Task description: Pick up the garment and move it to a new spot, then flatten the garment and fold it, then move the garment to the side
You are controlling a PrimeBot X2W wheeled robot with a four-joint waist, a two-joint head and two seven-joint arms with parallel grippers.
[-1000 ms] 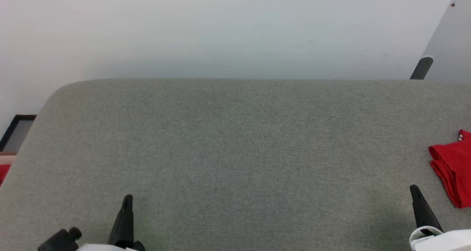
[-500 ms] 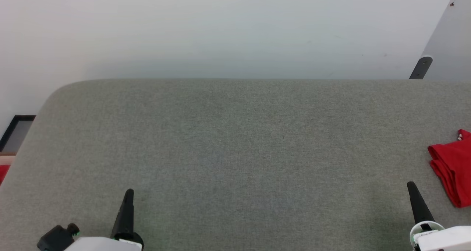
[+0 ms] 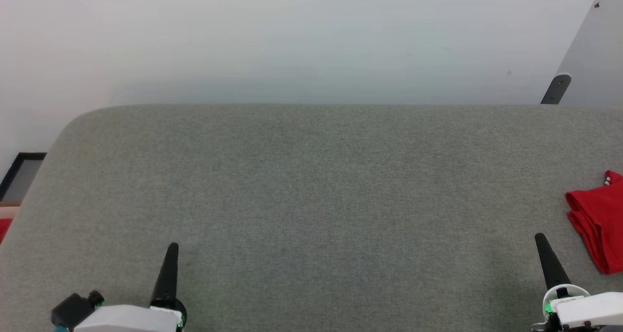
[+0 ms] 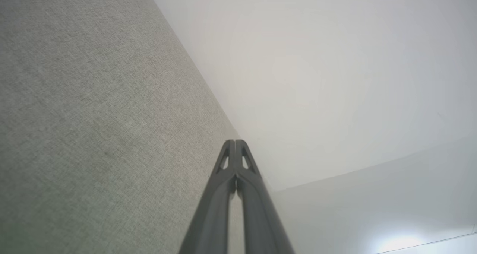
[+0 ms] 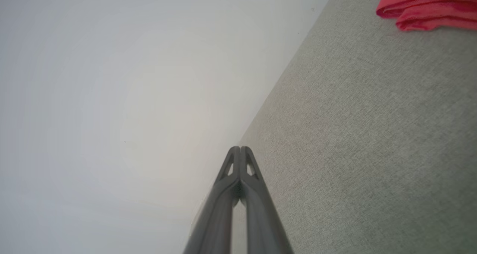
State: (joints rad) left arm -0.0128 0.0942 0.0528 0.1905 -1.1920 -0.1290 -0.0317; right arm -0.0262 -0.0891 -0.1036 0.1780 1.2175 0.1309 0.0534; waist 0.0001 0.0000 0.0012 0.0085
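The garment [image 3: 597,220] lies folded in a red bundle at the right edge of the grey table [image 3: 311,186], partly cut off by the head view's border; a bit of striped trim shows at its top. In the right wrist view the garment [image 5: 428,6] sits at the upper right corner. My right gripper [image 3: 539,238] is shut and empty, a short way left of and nearer than the garment. My left gripper [image 3: 173,247] is shut and empty near the table's front left. Each wrist view shows its gripper's fingertips pressed together: left [image 4: 235,142], right [image 5: 239,148].
A pale wall [image 3: 292,40] stands right behind the table's far edge. A grey panel with a dark bracket [image 3: 557,89] leans at the back right. Off the table's left edge are a dark frame [image 3: 19,174] and a red scrap [image 3: 4,227].
Both grippers have slid a little forward over the table, away from the front edge, staying shut. The garment lies as before.
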